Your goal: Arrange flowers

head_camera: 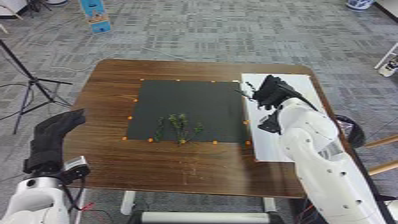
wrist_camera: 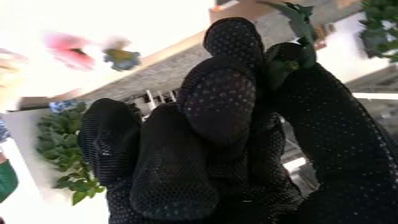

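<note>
— Which way does the coming placement run?

— Leftward, I judge. My right hand (head_camera: 277, 92), over the white board (head_camera: 267, 150), pinches a leafy green sprig (wrist_camera: 300, 29) between thumb and finger. The black mat (head_camera: 191, 95) lies to its left; the laid sprigs (head_camera: 179, 121) are nearer, long axes near to far. My left hand (head_camera: 55, 131), fingers bent, is by the table's near left corner.
</note>
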`<state>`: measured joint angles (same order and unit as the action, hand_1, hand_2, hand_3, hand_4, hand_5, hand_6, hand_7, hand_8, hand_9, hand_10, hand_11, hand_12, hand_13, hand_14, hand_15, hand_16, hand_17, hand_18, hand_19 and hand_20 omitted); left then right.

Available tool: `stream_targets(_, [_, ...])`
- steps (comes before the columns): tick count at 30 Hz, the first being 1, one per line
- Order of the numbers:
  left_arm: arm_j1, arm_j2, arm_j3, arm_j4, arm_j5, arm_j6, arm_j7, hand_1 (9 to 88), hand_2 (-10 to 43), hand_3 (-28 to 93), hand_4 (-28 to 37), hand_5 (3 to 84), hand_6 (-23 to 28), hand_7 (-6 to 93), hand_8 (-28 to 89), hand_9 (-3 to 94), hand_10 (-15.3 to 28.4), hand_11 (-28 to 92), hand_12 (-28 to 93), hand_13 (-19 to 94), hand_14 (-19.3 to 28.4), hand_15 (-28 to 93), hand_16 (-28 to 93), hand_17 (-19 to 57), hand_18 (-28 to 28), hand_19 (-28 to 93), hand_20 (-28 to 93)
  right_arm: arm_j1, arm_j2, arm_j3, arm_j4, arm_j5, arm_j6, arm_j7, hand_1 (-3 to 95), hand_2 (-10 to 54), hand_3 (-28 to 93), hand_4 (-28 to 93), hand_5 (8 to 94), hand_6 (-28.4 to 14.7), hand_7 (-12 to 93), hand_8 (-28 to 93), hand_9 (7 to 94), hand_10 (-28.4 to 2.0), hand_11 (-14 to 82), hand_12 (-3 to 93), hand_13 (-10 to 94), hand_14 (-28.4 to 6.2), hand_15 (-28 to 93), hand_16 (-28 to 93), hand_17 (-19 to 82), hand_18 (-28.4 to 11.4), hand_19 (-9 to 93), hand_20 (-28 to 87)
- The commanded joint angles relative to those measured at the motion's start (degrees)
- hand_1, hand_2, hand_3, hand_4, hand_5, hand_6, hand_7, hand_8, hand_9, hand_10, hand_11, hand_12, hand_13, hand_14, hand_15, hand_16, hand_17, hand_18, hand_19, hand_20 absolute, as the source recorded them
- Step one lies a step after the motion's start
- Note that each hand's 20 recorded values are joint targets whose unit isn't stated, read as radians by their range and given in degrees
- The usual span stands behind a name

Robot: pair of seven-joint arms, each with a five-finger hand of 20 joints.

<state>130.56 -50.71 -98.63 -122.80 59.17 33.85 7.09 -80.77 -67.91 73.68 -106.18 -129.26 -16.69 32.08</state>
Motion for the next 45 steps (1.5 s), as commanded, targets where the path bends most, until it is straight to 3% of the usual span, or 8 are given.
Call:
stream_targets(1, [2.0,0.14,-1.31,-1.34,0.30,0.04,-0.72,25.2,9.2,72,-27.8,50.5,3.1,20.0,-9,49.3,12.2,26,15,36,13.2,14,2,5.0,7.7,7,15,2.0,-6.9,-4.3,-0.2,-2.7,-2.2,1.0,41.8,-0.5,67,1,83.9,0.8,37,26,93.7,-10.3,50.2,27.7,89,-8.5,74,46,57,-26.0,93,65])
stream_targets(4, [1.7,0.32,-1.14,-1.30,0.33,-0.03,-0.96,25.1,9.2,72,-27.9,50.6,3.0,20.0,-9,49.3,12.2,26,15,36,13.2,14,2,5.0,7.7,7,15,2.5,-9.7,-4.8,2.3,-4.4,-3.6,1.7,41.6,-0.5,67,1,84.5,0.6,37,25,93.7,-10.3,51.0,26.6,89,-8.2,74,46,57,-25.9,93,65])
stream_targets(7, [2.0,0.18,-1.17,-1.46,1.34,-0.28,-1.29,25.0,9.2,72,-27.8,50.6,3.0,20.0,-9,49.3,12.2,25,15,36,13.2,14,2,5.0,7.7,7,15,2.4,-12.7,-3.7,5.0,-6.3,-4.6,2.0,41.7,-0.5,67,2,84.6,0.6,37,25,93.7,-10.3,51.4,26.1,89,-8.2,74,46,58,-25.8,93,65])
stream_targets(14, [2.9,-0.01,-2.07,-1.82,0.94,-0.07,-0.96,25.1,9.2,72,-27.9,50.4,3.0,20.2,-9,49.2,12.2,26,15,36,13.0,13,2,5.0,7.6,7,15,0.2,-16.0,-0.9,8.5,-8.5,-6.0,3.6,41.4,-0.3,67,3,84.8,0.6,38,23,93.7,-10.2,52.1,25.2,90,-7.9,73,46,58,-25.7,93,66])
stream_targets(24, [4.4,-0.13,-3.14,-2.46,0.90,0.03,-0.71,25.1,9.1,72,-27.8,50.5,3.2,20.0,-9,49.1,12.2,26,15,36,13.0,14,2,5.1,7.6,7,15,-4.2,-15.7,-2.6,7.6,-6.2,-7.1,6.2,41.0,0.3,67,3,85.1,0.6,38,20,93.7,-10.2,52.7,24.2,90,-7.8,73,46,58,-25.4,93,65])
stream_targets(34, [3.1,0.90,-2.52,-2.16,1.20,-0.83,-1.24,25.2,8.9,72,-27.7,50.4,3.4,19.8,-9,48.8,12.2,26,15,36,13.1,14,2,5.1,7.6,7,15,-3.2,-15.4,-5.7,7.3,-5.0,-7.4,6.0,40.2,1.2,67,3,85.5,0.6,40,12,93.7,-10.1,52.7,23.6,91,-7.8,73,46,59,-25.3,93,65])
stream_targets(37, [3.3,0.93,-2.63,-2.20,1.08,-0.85,-1.16,25.3,8.9,72,-27.5,50.4,3.4,19.6,-8,48.7,12.4,26,15,36,13.1,14,2,5.0,7.7,7,15,-2.8,-15.0,-6.5,6.8,-4.5,-8.1,5.7,37.0,2.6,67,3,85.9,0.5,42,0,93.7,-10.0,52.5,23.6,91,-7.8,72,46,59,-25.2,93,65])
stream_targets(45, [3.6,0.96,-2.93,-2.33,0.93,-0.65,-0.90,25.4,8.4,72,-27.2,50.4,3.6,19.1,-8,48.4,12.5,26,15,36,13.1,14,2,5.0,7.6,7,15,-2.2,-15.0,-7.3,5.7,-2.5,-10.5,5.3,24.0,8.4,65,0,86.2,-0.5,39,-2,93.7,-10.8,48.1,23.2,90,-8.8,70,46,57,-25.7,93,63])
